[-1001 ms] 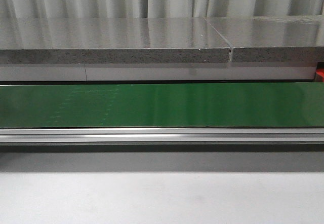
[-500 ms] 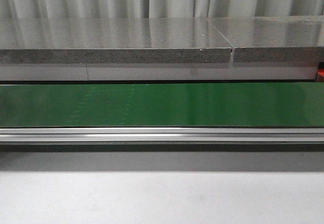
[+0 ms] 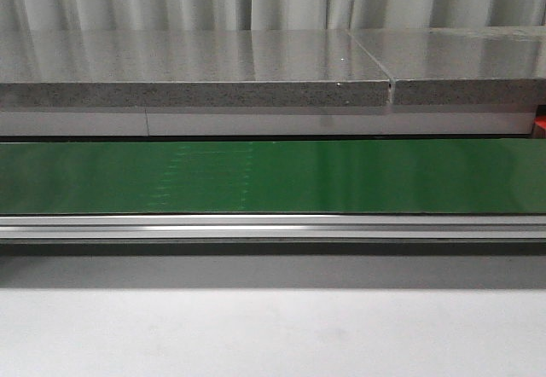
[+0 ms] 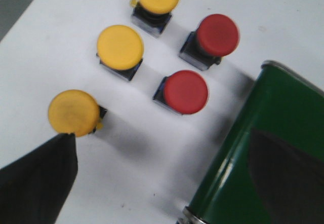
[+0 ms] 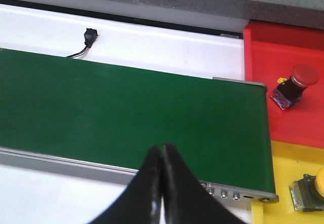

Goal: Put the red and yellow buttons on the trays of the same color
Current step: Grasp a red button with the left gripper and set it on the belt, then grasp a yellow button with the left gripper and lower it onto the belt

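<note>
Close under the left gripper [image 4: 152,203], whose dark fingers [image 4: 35,183] stand spread wide with nothing between them, five buttons sit on the white tabletop [image 4: 61,21] beside the end of the green conveyor belt [image 4: 273,133]: three yellow buttons [image 4: 74,112] nearest one finger and two red buttons [image 4: 185,91] toward the belt. The right gripper [image 5: 162,191] hangs with its fingers pressed together over the belt's near rail. Beyond the belt's end a red button [image 5: 296,82] lies on the red tray [image 5: 263,82] and a yellow button [image 5: 310,188] on the yellow tray [image 5: 283,158].
</note>
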{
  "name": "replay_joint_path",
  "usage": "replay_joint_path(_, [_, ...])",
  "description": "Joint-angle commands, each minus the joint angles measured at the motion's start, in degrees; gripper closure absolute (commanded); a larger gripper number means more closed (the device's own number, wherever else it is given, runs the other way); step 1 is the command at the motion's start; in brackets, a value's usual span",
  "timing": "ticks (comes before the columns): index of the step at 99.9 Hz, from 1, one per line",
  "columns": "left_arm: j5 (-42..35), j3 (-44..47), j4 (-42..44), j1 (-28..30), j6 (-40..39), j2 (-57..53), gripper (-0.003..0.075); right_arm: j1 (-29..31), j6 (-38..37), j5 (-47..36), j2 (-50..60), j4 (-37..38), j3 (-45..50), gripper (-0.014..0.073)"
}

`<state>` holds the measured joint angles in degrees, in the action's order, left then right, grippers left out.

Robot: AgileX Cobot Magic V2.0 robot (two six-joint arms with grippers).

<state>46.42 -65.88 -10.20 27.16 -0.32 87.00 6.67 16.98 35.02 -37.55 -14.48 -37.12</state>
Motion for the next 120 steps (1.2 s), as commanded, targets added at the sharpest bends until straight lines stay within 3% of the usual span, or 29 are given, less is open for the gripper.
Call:
replay_joint_path(1, [-4.37,1.16,-0.74,1.82,-0.9,-2.45,0.0047,-0.1,0.25,-3.58,0.05,-0.28,-1.33,0.0662])
replay_joint_path(35, [-11.49,5.43,-0.18,6.3,-2.1,0.69,0.0048,-0.1,0.25,-3.58,0.05,-0.28,-1.33,0.0662])
replay_joint_path(101, [-13.02,0.84,-0.29,6.94,-2.22,13.18,0.0051,-0.1,0.25,-3.58,0.05,-0.28,-1.33,0.0662])
replay_joint_path(110, [-13.02,0.84,-0.29,6.94,-2.22,13.18,0.0109,-0.1,0.25,-3.58,0.05,-0.28,-1.33,0.0662])
replay_joint_path(120, [-12.73,0.84,-0.29,6.94,-2.22,13.18,0.0244,-0.1,0.25,-3.58,0.05,-0.28,-1.33,0.0662])
